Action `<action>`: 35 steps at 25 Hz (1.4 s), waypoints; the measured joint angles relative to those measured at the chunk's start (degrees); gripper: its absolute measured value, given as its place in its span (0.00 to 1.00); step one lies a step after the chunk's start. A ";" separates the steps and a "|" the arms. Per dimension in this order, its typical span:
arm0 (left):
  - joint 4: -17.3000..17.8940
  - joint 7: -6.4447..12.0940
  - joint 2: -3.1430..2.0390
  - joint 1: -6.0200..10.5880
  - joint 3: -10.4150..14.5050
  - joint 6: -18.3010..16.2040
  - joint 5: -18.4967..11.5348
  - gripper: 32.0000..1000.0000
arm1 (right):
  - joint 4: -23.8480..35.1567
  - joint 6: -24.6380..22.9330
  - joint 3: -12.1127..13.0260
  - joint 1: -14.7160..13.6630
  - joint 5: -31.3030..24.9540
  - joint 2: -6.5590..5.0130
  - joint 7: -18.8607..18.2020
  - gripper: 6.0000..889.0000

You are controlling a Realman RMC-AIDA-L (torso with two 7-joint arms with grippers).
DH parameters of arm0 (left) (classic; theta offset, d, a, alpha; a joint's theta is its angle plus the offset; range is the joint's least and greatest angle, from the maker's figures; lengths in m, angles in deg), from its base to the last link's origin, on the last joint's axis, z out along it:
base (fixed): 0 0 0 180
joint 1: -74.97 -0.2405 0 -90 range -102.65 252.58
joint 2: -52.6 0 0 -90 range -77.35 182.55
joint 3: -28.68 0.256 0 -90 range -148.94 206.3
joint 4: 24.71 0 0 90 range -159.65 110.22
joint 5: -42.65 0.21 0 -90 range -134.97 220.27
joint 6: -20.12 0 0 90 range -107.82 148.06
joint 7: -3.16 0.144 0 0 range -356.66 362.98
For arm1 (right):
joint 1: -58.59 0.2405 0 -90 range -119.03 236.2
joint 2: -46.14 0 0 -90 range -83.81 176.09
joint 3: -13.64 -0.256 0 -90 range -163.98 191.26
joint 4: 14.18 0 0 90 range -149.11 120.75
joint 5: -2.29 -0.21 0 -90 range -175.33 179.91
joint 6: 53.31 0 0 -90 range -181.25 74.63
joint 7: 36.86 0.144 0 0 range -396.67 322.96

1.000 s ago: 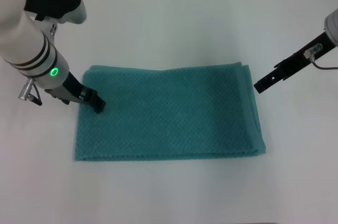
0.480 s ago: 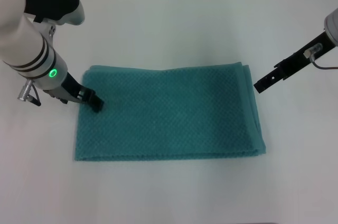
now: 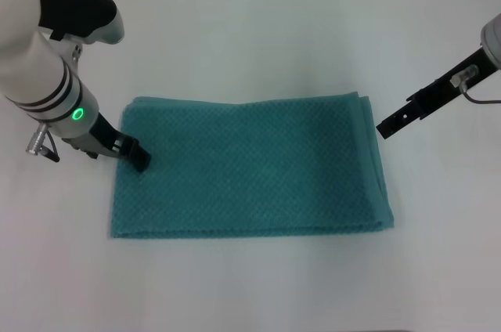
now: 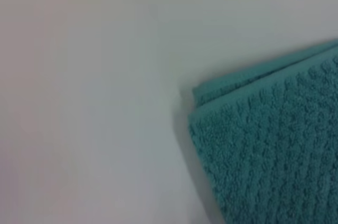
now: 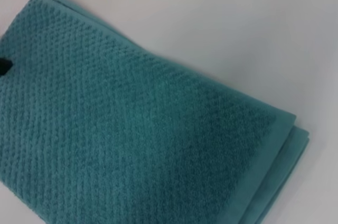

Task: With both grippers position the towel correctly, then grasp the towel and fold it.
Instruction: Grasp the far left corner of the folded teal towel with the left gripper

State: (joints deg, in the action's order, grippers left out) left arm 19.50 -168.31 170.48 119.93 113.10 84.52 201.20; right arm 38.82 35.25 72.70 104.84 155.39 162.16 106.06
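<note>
Teal waffle-weave rectangular towel (image 3: 250,166) is seen lying flat at the centre of the white desk (image 3: 258,42), folded in layers, with the stacked edges visible along its 3 o'clock side in the head view and at a corner in the right wrist view (image 5: 132,123). A layered corner is also shown in the left wrist view (image 4: 274,145).

At the towel's 9 o'clock edge, the left claw (image 3: 139,156), slim and black on a thick white arm with black bands and a green ring, is placed with its tip on or just over the cloth; whether its fingers are apart or together cannot be told.

At roughly 2 o'clock from the towel, the right claw (image 3: 389,124) is held just beside the far right corner, clear of the cloth. Its black fingers are seen as one narrow bar, but are open, holding nothing.
</note>
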 joint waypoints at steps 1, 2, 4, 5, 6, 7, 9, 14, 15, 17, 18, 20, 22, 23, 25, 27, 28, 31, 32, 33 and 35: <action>-0.10 0.00 0.01 0.02 0.02 -0.02 0.00 0.85 | 0.00 -0.01 0.00 0.03 0.00 0.00 0.00 0.96; -0.23 0.00 0.01 0.04 0.02 -0.02 0.00 0.85 | 0.00 -0.02 0.00 0.06 0.00 -0.01 0.00 0.96; -0.48 0.00 0.02 0.10 0.04 -0.05 0.00 0.85 | -0.01 -0.03 0.00 0.09 0.00 0.00 0.00 0.96; -0.48 0.00 0.03 0.10 0.04 -0.07 0.00 0.85 | -0.01 -0.03 0.00 0.09 0.00 0.00 0.00 0.96; -0.49 0.00 0.03 0.11 0.04 -0.09 0.00 0.85 | -0.01 -0.04 0.00 0.09 0.00 0.00 -0.01 0.96; -0.49 0.00 0.04 0.11 0.04 -0.11 0.00 0.85 | -0.01 -0.06 0.00 0.09 0.00 0.00 -0.02 0.96; -0.51 0.00 0.05 0.12 0.05 -0.16 0.00 0.85 | -0.01 -0.11 0.00 0.09 0.00 0.00 -0.05 0.96; -0.53 0.01 0.07 0.12 0.04 -0.19 0.00 0.85 | -0.01 -0.17 0.00 0.07 0.00 0.00 -0.09 0.96; -0.54 0.03 0.07 0.12 0.05 -0.19 0.00 0.85 | -0.01 -0.24 0.00 0.02 0.00 0.00 -0.09 0.96; -0.54 0.08 0.07 0.10 0.05 -0.19 0.00 0.85 | -0.21 -0.49 0.00 -0.11 0.00 0.00 -0.12 0.96; -0.53 0.09 0.07 0.06 0.05 -0.19 0.00 0.85 | -0.44 -0.61 0.00 -0.15 0.00 0.00 -0.17 0.96; -0.53 0.09 0.06 0.00 0.04 -0.19 0.00 0.85 | -0.94 -0.69 0.00 -0.07 0.00 0.00 -0.28 0.96; -0.57 0.09 0.03 -0.01 0.05 -0.19 0.00 0.85 | -1.21 -0.69 0.00 0.02 0.00 -0.01 -0.40 0.96; -0.59 0.09 0.02 -0.02 0.05 -0.18 0.00 0.85 | -1.22 -0.69 0.00 0.03 0.00 0.00 -0.42 0.96; -0.72 0.09 0.01 -0.03 0.05 -0.26 0.00 0.85 | -1.24 -0.69 0.00 0.05 0.00 0.00 -0.44 0.96; -1.25 0.09 0.00 0.07 0.04 -0.62 0.00 0.84 | -1.27 -0.69 0.00 0.05 0.00 0.00 -0.44 0.96; -1.62 0.09 -0.01 0.20 0.04 -0.80 0.00 0.84 | -1.29 -0.69 0.00 0.06 0.00 0.00 -0.45 0.96; -2.13 0.08 -0.02 0.38 0.04 -0.98 0.00 0.84 | -1.33 -0.68 0.00 0.06 0.00 0.00 -0.45 0.96; -2.16 0.08 -0.02 0.38 0.04 -0.98 0.00 0.84 | -1.36 -0.68 0.00 0.06 0.00 0.00 -0.45 0.96; -2.17 0.08 -0.02 0.38 0.04 -0.98 0.00 0.84 | -1.39 -0.67 0.00 0.06 0.00 0.00 -0.44 0.96; -2.18 0.08 -0.02 0.38 0.04 -0.98 0.00 0.84 | -1.43 -0.67 0.00 0.06 0.00 0.00 -0.45 0.96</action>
State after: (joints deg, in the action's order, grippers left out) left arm 17.31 -168.23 170.46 120.32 113.14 83.54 201.20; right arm 37.39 34.58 72.70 104.91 155.39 162.15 105.61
